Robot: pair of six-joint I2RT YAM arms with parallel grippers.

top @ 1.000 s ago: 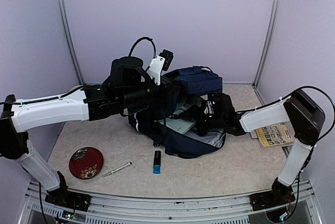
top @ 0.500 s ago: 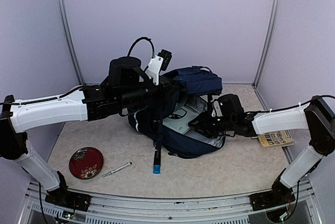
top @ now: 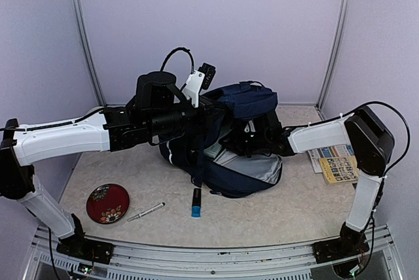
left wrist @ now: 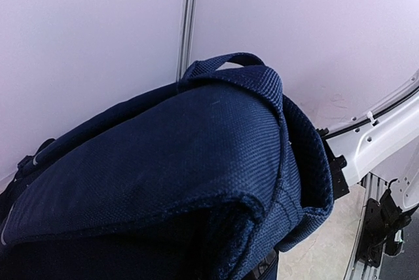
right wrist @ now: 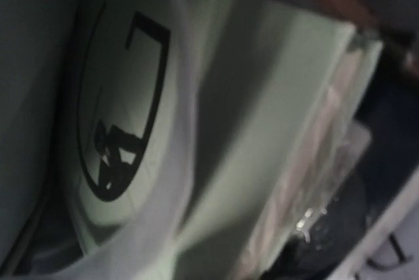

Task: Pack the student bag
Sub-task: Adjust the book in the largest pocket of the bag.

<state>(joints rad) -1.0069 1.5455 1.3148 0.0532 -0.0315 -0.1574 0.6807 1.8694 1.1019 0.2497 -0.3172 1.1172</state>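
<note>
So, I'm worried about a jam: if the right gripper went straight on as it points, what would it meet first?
Probably the pale green booklet inside the student bag; it fills the right wrist view, though depth is unclear.

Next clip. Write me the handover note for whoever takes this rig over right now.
Left gripper: at the raised flap of the student bag; fingers hidden, so the grip cannot be told.
Right gripper: reaching into the bag's opening; fingers out of sight, state unclear.
Done: a pale green book lies inside the bag.
To do: red dish, pen and blue-tipped stick lie on the table in front of the bag, and a booklet lies to its right. Probably these go in next.
</note>
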